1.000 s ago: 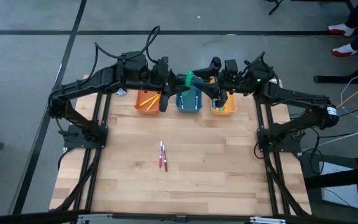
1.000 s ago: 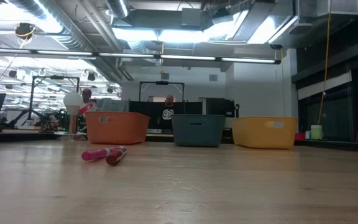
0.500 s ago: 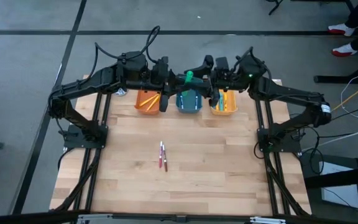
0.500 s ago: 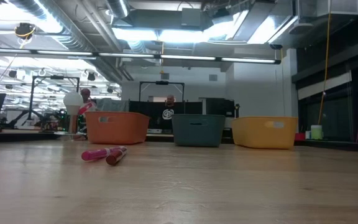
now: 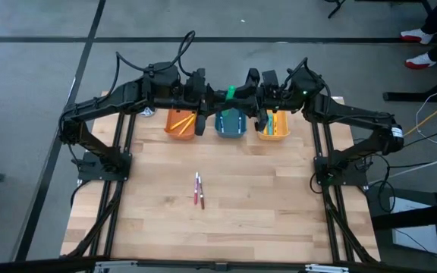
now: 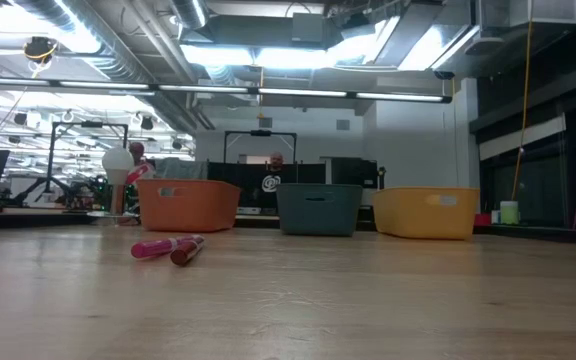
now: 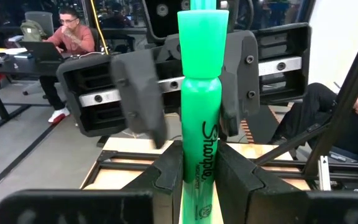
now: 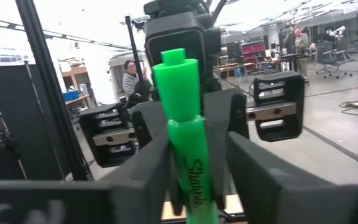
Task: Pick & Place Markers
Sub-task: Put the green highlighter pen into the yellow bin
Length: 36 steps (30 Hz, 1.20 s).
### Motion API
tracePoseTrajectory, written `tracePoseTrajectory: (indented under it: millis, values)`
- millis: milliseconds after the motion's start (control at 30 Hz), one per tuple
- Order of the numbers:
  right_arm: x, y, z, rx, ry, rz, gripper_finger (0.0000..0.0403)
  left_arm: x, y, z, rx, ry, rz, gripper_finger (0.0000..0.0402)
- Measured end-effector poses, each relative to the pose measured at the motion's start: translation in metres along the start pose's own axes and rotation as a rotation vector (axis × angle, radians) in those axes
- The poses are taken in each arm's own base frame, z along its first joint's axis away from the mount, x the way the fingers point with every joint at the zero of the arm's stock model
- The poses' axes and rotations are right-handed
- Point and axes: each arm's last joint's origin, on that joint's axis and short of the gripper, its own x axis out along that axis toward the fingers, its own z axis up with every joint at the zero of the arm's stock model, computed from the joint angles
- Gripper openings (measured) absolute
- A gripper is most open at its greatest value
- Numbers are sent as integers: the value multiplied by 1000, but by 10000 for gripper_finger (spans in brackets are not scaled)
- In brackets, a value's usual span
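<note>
Handover stage, above the teal bin [image 5: 231, 123] at the far edge of the bench [image 5: 226, 220]. Left claw [image 7: 199, 177] clamped on the bright green marker [image 7: 200, 118], held upright with its long axis running across the line between the two claws. Right claw [image 8: 194, 165] set around the same marker's other end, fingers partly closed, firm contact not confirmed. Judged next: seat the right grip before releasing the left. Two red markers [image 5: 199, 189] lying side by side on the bare bench, well toward the near side from the teal bin, long axes pointing roughly away from it, about midway between both arms. Orange bin [image 5: 180, 122] and yellow bin [image 5: 274, 125] flanking the teal bin.
</note>
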Motion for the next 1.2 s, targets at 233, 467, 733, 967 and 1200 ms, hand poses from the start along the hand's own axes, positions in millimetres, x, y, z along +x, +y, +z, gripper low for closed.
tracePoseTrajectory:
  millis: [233, 467, 733, 967, 1200]
  values:
    - [0, 1, 0, -25, 2, 22, 62, 0, 0, 0, -20, 0, 0, 60]
    - [0, 1, 0, -30, 6, 37, 62, 0, 0, 0, -21, 0, 0, 68]
    - [0, 1, 0, -14, 11, 45, 62, 0, -1, 0, -8, -1, -4, 117]
    - [0, 1, 0, -15, 11, 45, 62, 0, 0, 0, -14, -1, 3, 160]
    - [0, 2, 0, -15, 13, 57, 62, 0, 0, 0, -23, -2, 28, 215]
